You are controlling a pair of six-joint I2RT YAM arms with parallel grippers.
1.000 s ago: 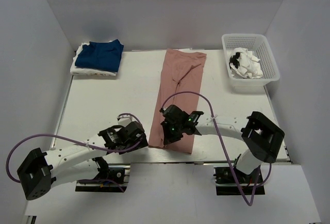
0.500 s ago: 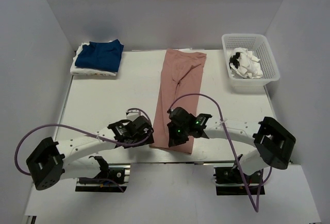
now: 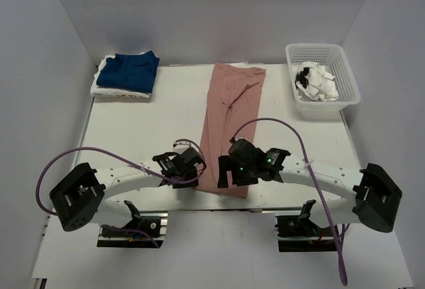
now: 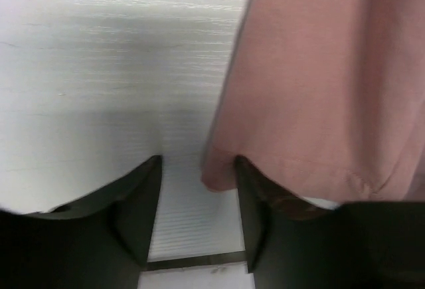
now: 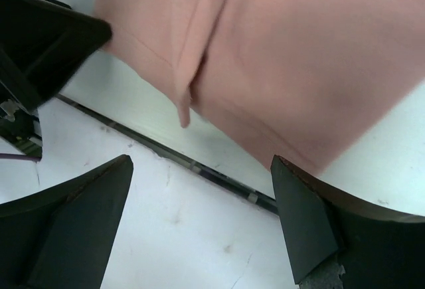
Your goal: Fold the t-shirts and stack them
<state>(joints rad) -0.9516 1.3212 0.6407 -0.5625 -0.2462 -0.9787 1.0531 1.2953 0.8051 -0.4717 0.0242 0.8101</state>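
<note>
Overall: top view of a white table (image 3: 133, 136), with two robot arms reaching in from the bottom edge and meeting at the lower middle of the frame.
Pink t-shirt (image 3: 232, 123): lies flat in the centre of the frame as a long narrow strip, running from the top of the table down to its bottom edge. The sides look folded in already. Lying lengthwise like this probably lets the bottom end be lifted and folded up over the rest.
Left gripper (image 3: 194, 171): sits at the strip's lower left corner. In the left wrist view its fingers (image 4: 143, 196) stand partly apart with the corner of the cloth (image 4: 319, 90) between them, not pinched. It seems placed to close on that corner.
Right gripper (image 3: 229, 173): sits over the strip's bottom hem, toward the lower right corner. Its claw is spread wide and holds nothing. The right wrist view shows the hem and a lengthwise crease of the cloth (image 5: 299, 56) at the top of the frame, beyond the fingertips.
Navy t-shirt (image 3: 129, 71): folded, upper left of the frame, resting on a folded white t-shirt (image 3: 106, 91). This is likely the stack the pink one will join.
Basket (image 3: 352, 96): upper right of the frame, holding crumpled white cloth (image 3: 319, 84) with a dark patch, probably waiting its turn.
</note>
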